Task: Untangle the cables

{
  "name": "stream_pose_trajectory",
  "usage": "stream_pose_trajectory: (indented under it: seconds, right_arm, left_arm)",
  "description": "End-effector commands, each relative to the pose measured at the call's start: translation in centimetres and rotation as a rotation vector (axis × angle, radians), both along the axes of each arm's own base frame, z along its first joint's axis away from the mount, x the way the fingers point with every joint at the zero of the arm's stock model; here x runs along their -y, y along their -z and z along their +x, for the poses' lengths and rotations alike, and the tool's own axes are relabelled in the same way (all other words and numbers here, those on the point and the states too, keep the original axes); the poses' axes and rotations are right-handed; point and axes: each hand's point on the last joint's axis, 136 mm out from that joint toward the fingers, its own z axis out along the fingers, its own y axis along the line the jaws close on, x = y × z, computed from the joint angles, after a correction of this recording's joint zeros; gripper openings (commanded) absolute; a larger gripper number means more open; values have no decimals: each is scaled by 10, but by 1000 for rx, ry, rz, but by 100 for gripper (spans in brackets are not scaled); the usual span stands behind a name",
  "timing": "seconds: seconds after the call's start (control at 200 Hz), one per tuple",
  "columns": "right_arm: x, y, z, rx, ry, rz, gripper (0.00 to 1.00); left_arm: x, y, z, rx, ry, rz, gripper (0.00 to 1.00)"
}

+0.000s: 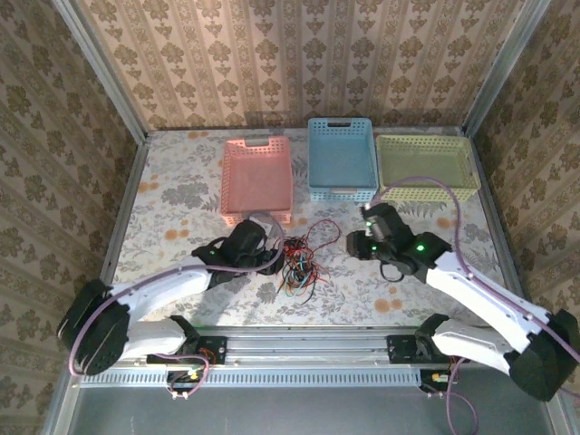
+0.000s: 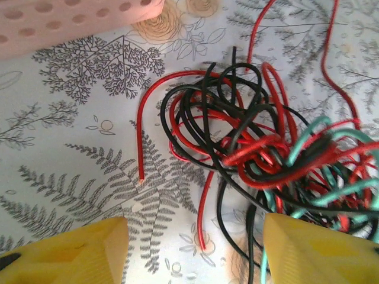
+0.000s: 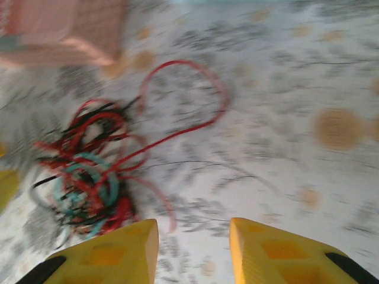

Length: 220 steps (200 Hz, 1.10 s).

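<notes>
Cables (image 1: 297,258), red, black and teal, lie knotted at lower centre of the top view. Nearest, left gripper (image 2: 192,248) and right gripper (image 3: 192,248) have jaws parted, holding nothing. Strands look light, limp and springy; the free red end (image 2: 140,142) suits a pinch. Beyond sits a pink basket (image 1: 257,177).

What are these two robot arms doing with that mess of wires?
They are meant to untangle the cables, a knot of thin red, black and teal wires lying on the flowered table. Neither arm holds anything: the left gripper hangs open over the knot's edge, and the right gripper is open beside it, above bare table. The wires are one clump, a few red loops straying out. A pink basket, a blue basket and a green basket stand empty at the back.
</notes>
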Motion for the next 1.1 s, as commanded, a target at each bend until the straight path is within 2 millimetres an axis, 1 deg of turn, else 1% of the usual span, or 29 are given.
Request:
stream_pose_trajectory:
  seconds: [0.0,0.095,0.205,0.22,0.225,0.24,0.28,0.33,0.405,0.46,0.525,0.58,0.65,0.73,0.785,0.905,0.95,1.03,1.04,1.055,1.095]
  right_arm:
    - [-51,-5,7,6,-128,107,38]
    - [-76,7,10,-17,-218,128,35]
    - [-98,25,7,-79,-313,142,38]
    - [-99,25,6,-76,-319,145,38]
    - [-100,29,7,-87,-318,139,38]
    - [-101,35,7,-97,-322,132,39]
    - [-103,41,10,-98,-325,122,40]
    - [-100,50,16,-92,-299,86,40]
    - [-97,57,24,-91,-282,57,39]
    - [-97,62,28,-105,-272,55,33]
    - [-97,67,28,-121,-269,46,16]
    - [-96,64,26,-120,-262,53,7]
    - [-95,53,22,-99,-255,72,0]
    - [-90,42,18,-74,-233,94,0]
    - [-89,39,17,-66,-220,116,0]
    - [-91,43,15,-80,-204,146,0]
    - [-93,42,15,-82,-203,164,0]
    - [-94,42,15,-85,-193,176,0]
    - [-94,33,15,-65,-195,191,0]
    - [-94,29,15,-56,-196,198,0]
    - [-93,26,15,-48,-191,200,0]
  left_arm:
    - [18,-2,17,-21,-36,-83,63]
    - [36,0,25,-27,-18,-135,63]
    - [44,10,31,-31,2,-122,61]
    - [45,10,31,-29,6,-122,60]
    - [45,11,31,-30,7,-122,60]
    - [46,12,31,-31,13,-122,59]
    - [49,13,30,-31,33,-131,56]
    - [50,15,29,-30,43,-137,54]
    - [49,18,27,-30,46,-141,52]
    - [48,19,26,-31,46,-141,52]
    - [48,17,23,-31,58,-152,55]
    - [51,14,19,-35,77,-172,58]
    - [54,9,12,-39,101,-200,62]
    - [61,6,1,-37,134,-245,67]
    - [68,3,-6,-31,158,-292,69]
    - [84,-2,-14,6,200,-367,71]
    - [88,3,-14,12,206,-359,71]
    - [93,15,-10,-2,198,-342,68]
    - [93,17,-10,-4,197,-342,67]
    - [94,18,-9,-5,194,-347,66]
    - [97,21,-8,-9,183,-374,64]
